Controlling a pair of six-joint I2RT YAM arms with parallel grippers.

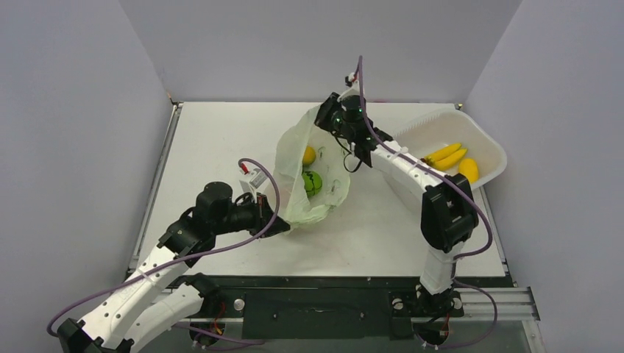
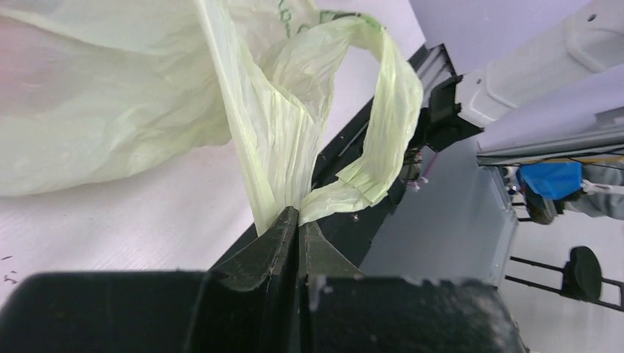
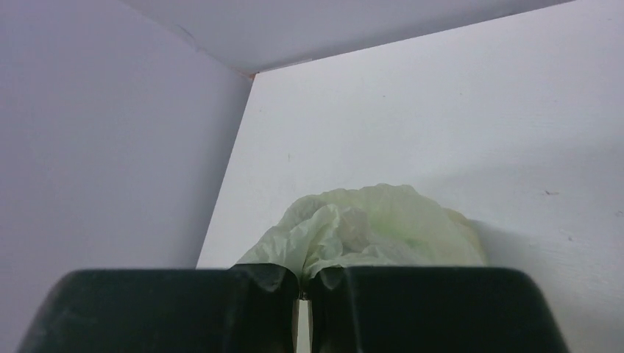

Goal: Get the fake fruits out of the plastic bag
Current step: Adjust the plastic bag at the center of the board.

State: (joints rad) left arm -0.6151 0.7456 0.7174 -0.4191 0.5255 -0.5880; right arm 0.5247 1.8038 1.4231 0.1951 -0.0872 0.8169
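Left end effector (image 2: 298, 215) and right end effector (image 3: 303, 283) grip plastic bag (image 1: 294, 158).

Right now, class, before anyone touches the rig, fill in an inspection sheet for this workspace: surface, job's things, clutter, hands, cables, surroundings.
Surface: white table, with the basket at its right edge.
Job's things: plastic bag held open between both hands; a round green fruit and a yellow fruit show inside it.
Clutter: white basket holding bananas and an orange-yellow piece.
Hands: left hand shut on a bag handle; right hand shut on the bag's far edge.
Cables: purple cables run along both arms.
Surroundings: plain walls on three sides.
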